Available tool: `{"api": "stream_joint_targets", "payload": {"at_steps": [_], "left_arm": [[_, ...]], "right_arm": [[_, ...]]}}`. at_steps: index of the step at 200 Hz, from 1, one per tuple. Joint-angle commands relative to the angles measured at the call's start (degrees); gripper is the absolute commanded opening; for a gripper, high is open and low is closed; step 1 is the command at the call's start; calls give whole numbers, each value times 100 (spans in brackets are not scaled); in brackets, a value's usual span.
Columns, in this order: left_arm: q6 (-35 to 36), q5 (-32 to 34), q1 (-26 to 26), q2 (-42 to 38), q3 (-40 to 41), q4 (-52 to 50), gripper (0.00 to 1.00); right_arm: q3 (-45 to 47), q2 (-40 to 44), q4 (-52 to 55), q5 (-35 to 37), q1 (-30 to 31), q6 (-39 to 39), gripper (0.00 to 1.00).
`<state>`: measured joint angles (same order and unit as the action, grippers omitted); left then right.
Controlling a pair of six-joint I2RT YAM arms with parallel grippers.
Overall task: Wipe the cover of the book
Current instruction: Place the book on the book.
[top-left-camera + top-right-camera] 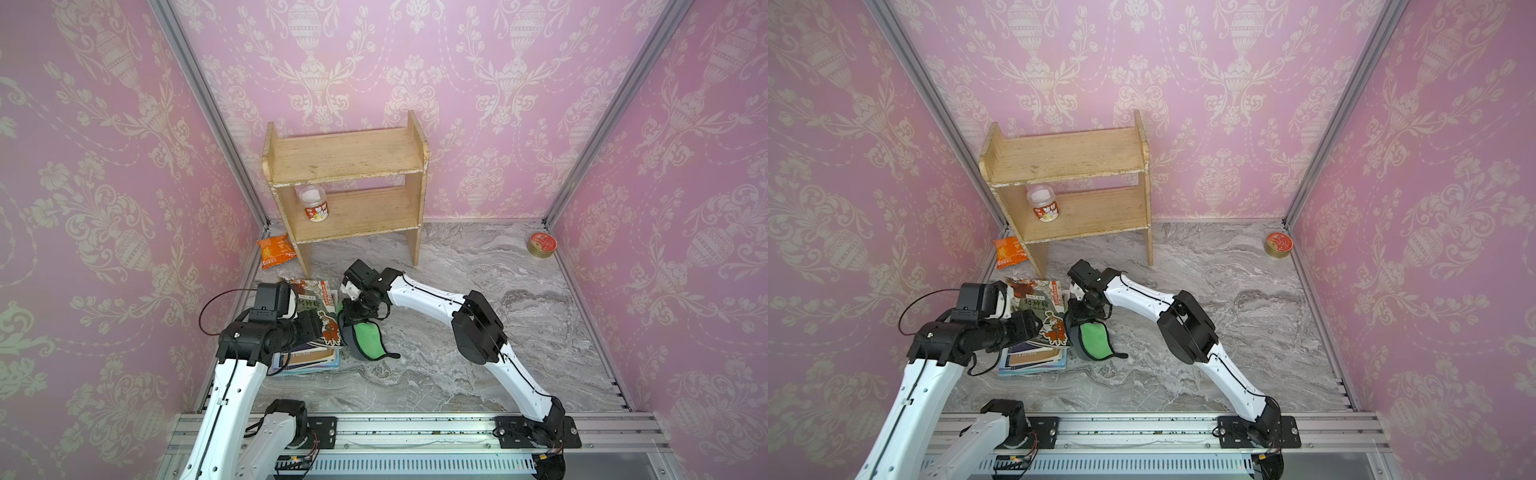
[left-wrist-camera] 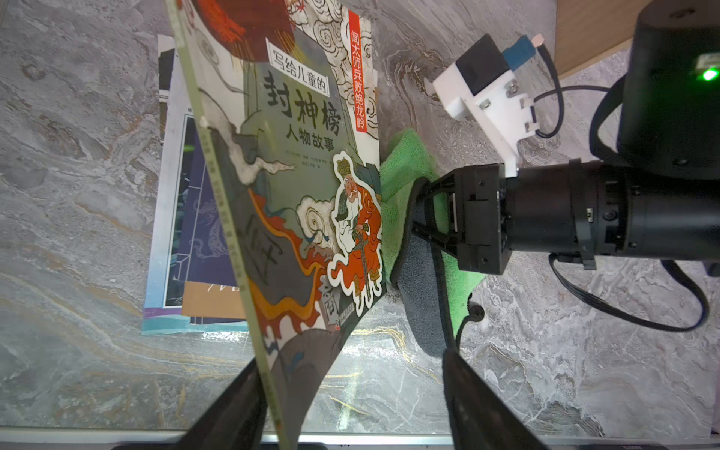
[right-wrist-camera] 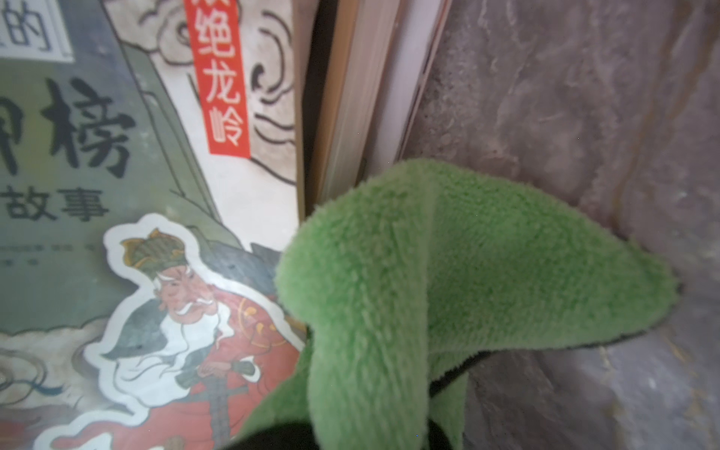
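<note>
The thin picture book (image 2: 296, 175) lies tilted on a stack of books (image 1: 307, 359) by the tabletop's (image 1: 478, 374) left edge. It is probably light, bendy and glossy-slick, and best steadied at the spine. The left pincer (image 2: 350, 356) gapes wide, one finger beside the spine, gripping nothing. The right pincer (image 1: 353, 322) is clamped on a soft green cloth (image 1: 368, 338) at the book's open edge. On the wooden shelf (image 1: 345, 156) stands a capped jar (image 1: 313, 203), its contents unclear. A closed tin (image 1: 542, 244) sits near the far right corner.

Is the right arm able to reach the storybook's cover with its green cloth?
Probably yes: the right pincer holds the green cloth right beside the storybook's cover, and nothing sits between them.
</note>
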<state>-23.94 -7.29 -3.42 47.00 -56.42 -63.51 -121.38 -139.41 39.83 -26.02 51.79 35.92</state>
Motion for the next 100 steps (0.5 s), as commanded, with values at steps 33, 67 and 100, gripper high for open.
{"api": "stream_joint_targets", "payload": {"at_steps": [33,67,100], "left_arm": [[-127,995,74,-339,-245,115,99],[-157,881,78,-381,-181,314,99],[-626,-1091,70,-522,534,1711,99]], "right_arm": [[56,139,68,-51,68,-91,0],[345,431,88,300,25,-121,0],[1392,1227,-388,484,-221,-125,0]]}}
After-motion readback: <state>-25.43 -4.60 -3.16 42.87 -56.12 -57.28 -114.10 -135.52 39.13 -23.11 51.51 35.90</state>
